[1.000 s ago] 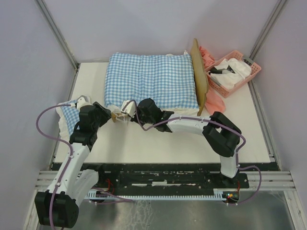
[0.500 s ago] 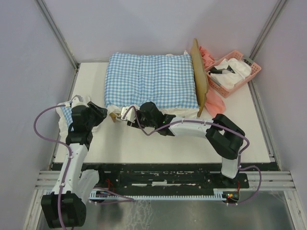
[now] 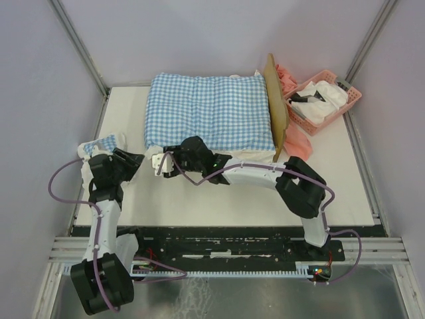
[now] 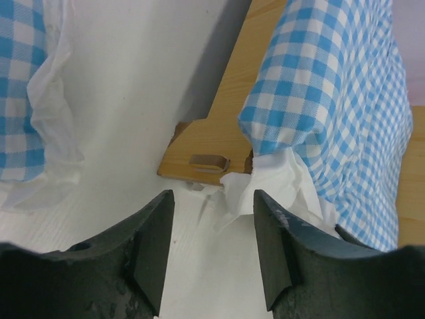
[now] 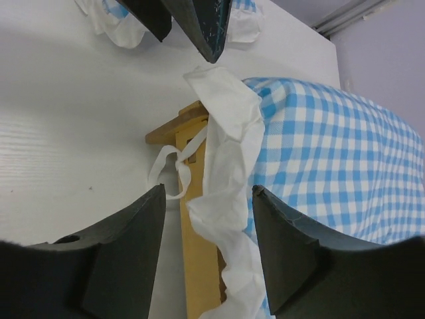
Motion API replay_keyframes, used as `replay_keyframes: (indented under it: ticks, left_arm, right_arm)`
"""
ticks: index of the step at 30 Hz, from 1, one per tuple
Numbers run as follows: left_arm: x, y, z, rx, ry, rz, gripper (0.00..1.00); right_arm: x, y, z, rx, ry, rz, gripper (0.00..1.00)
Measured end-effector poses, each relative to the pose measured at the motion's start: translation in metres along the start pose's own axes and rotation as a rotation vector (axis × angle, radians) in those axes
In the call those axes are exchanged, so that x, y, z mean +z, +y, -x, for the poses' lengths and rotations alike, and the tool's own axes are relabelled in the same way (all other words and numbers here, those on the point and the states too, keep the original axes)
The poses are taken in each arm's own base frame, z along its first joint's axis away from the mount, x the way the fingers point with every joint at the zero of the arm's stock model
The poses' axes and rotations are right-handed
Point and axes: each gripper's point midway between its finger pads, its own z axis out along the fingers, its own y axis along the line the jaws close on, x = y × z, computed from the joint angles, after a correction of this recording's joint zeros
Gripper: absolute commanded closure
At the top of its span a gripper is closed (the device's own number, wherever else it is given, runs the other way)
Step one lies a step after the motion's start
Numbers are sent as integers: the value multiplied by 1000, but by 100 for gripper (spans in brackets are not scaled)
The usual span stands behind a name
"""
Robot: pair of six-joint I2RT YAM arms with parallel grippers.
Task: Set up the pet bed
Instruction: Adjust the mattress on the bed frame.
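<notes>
Top external: the pet bed [image 3: 276, 116] sits at the far middle of the table [image 3: 265, 199], with its headboard upright on the right. The blue-checked cushion [image 3: 209, 119] hides nearly all the rest of it. A pink basket [image 3: 325, 100] of white items stands just beyond the headboard, and a pink cloth [image 3: 297, 141] lies between them. A small checked pillow [image 3: 103, 144] lies at the table's left edge. The left gripper [image 3: 137, 159] and right gripper [image 3: 157, 166] meet near the cushion's near left corner (their jaws are too small to read here).

Left wrist: the left gripper stands open and empty over bare table, facing the frame's wooden corner. A white frill [image 4: 262, 189] spills over that corner.

Right wrist: the right gripper's jaws are parted and clasp nothing. The frill and a thin white tie [image 5: 169, 174] drape the frame's corner ahead. The picture's top edge cuts off all but the left gripper's dark fingertips.
</notes>
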Motion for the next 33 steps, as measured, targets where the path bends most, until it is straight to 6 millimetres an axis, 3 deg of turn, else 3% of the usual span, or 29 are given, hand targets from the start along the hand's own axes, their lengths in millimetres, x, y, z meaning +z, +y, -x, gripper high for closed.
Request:
replay_keyframes:
  ticks: [3, 5, 10, 18, 23, 27, 33]
  left_arm:
    - [-3, 6, -6, -59, -13, -11, 55]
    - [-3, 7, -15, -87, 0, -40, 55]
    - [-4, 6, -36, -150, 29, -124, 55]
    - [5, -3, -33, -195, 4, -218, 61]
    - [15, -5, -27, -185, -14, -239, 59]
    - [20, -3, -26, -185, -16, -240, 55]
    - [21, -13, -15, -169, -42, -267, 54]
  right_arm:
    - [19, 4, -6, -42, 23, 15, 86]
    - [27, 10, -14, -49, 46, 27, 97]
    - [29, 20, -23, 57, 73, 37, 98]
    - [30, 7, -14, 315, 10, 4, 97]
    - [28, 2, -13, 388, -9, -13, 80]
    - [14, 5, -7, 415, -25, -11, 74]
    - [-9, -12, 18, 420, -93, -52, 75]
